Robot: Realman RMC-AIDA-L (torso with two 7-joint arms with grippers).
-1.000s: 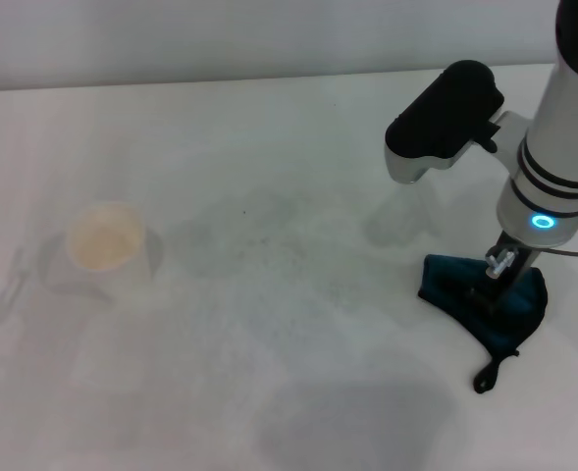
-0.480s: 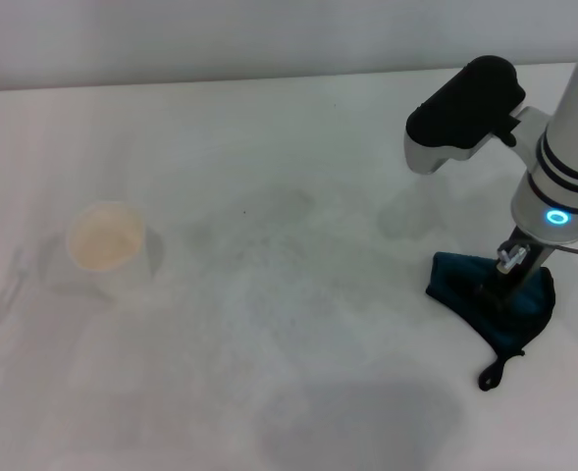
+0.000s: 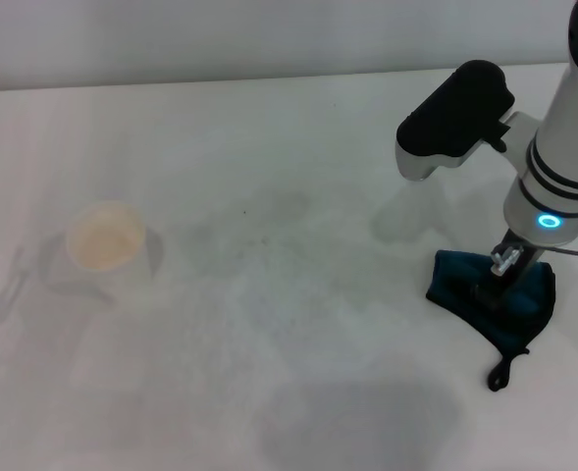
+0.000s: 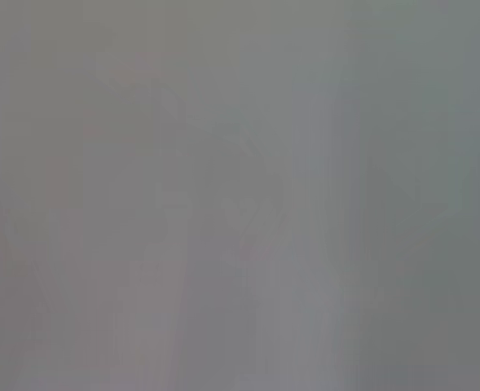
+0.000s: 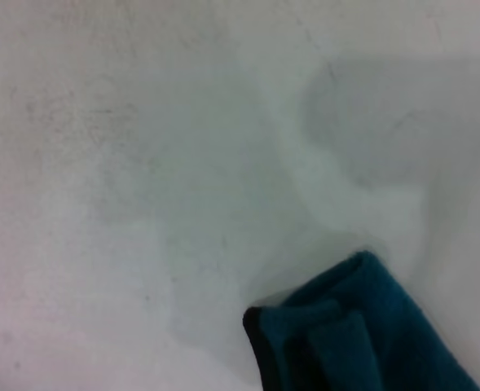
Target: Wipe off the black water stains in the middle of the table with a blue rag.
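1. The right hand is sitting over at about 4 o'clock on the surface, pointing straight down into the blue rag.
2. Its fingers are pressing into the top of the rag and look clamped on a fold of it, though the tips are buried in the cloth, so I'm going by how they're pinched in.
3. The rag is lying bunched up flat on the surface, with its black loop trailing off toward 6 o'clock.
4. In the right wrist view the rag's corner is showing its black trimmed edge against the white surface.
5. Around the middle there's only faint grey smudging; I can't pick out any round dark stains.
6. A white paper cup is standing at about 9 o'clock, well apart from the rag.
7. The left wrist view is just showing grey blur, and the left hand isn't showing anywhere.
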